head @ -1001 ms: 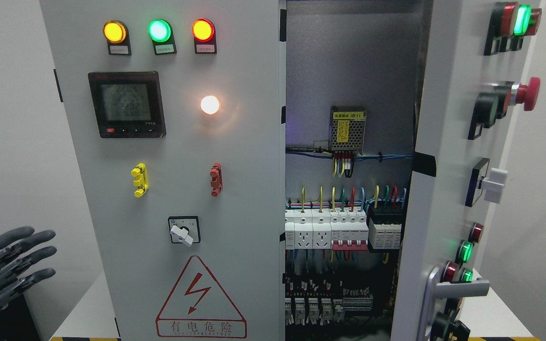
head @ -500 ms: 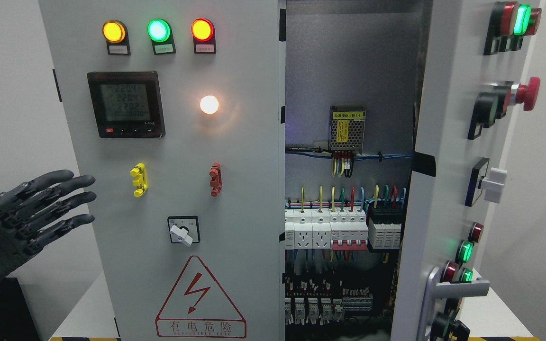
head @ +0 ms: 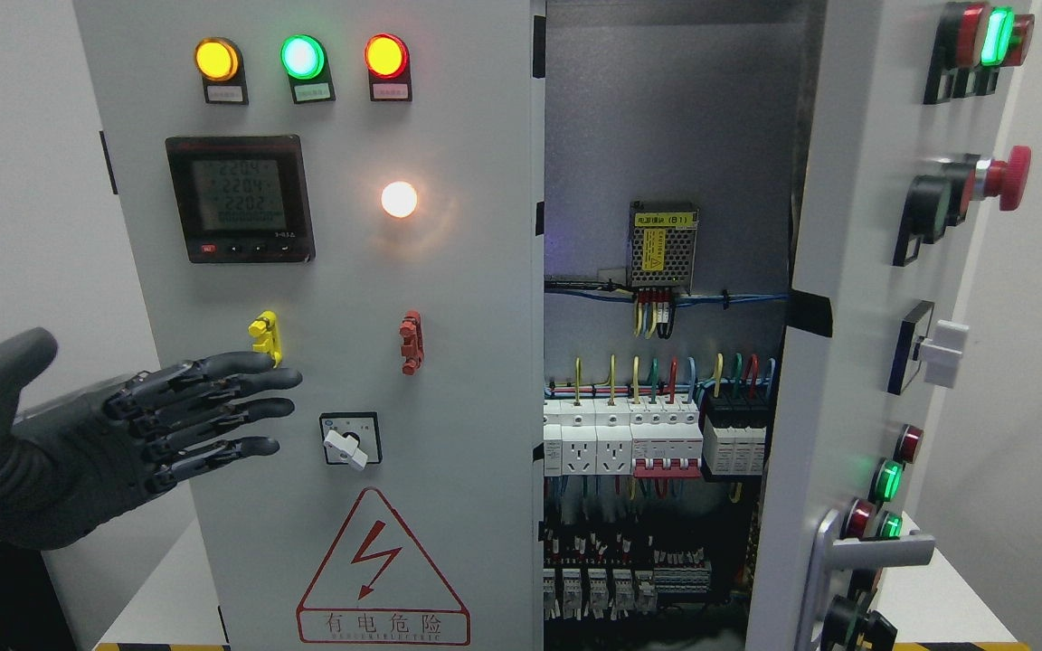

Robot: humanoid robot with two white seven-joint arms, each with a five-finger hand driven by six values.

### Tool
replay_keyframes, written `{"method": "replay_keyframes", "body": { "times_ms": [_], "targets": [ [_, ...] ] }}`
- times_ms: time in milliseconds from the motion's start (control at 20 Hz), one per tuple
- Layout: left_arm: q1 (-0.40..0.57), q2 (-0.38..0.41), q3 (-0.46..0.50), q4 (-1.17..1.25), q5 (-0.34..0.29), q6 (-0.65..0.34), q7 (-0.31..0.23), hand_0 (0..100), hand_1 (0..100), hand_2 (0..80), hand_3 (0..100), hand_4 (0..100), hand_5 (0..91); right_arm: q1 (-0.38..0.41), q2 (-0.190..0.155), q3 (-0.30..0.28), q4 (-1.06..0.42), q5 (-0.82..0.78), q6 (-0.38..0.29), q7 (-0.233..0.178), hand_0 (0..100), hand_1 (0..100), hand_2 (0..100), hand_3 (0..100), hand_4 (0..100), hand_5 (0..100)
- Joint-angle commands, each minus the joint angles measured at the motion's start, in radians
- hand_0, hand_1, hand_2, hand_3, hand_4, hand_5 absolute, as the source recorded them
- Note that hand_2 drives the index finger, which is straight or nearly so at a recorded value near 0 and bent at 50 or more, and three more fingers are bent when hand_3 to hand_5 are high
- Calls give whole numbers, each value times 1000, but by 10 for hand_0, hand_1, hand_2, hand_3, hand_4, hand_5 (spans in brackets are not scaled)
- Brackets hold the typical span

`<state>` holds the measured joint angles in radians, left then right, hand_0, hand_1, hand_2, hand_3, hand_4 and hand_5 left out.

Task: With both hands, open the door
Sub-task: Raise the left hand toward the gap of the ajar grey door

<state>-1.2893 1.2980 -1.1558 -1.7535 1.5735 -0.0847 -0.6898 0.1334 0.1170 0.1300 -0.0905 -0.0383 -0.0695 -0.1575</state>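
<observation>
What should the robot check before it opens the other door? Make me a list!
1. Right door swung open: ok.
2. Left door open: not ok, it looks shut.
3. Left hand free, fingers spread: ok.
4. Fingertips clear of the yellow handle and rotary switch: not ok, they sit just beside both.
5. Hand touching the door: cannot tell.
6. Right hand ready: cannot tell, it is out of view.
</observation>
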Motion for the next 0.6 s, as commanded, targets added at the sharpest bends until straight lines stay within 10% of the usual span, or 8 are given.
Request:
{"method": "replay_keyframes", "body": {
  "times_ms": [0,550],
  "targets": [
    [-215,-111,-420,2,51,49,-7,0,0,0,0,31,0,0,0,0,0,0,0,1,107,0,0,0,0,0],
    [-355,-403,-242,9,250,212,-1,0,0,0,0,31,0,0,0,0,0,0,0,1,107,0,0,0,0,0]
  ]
}}
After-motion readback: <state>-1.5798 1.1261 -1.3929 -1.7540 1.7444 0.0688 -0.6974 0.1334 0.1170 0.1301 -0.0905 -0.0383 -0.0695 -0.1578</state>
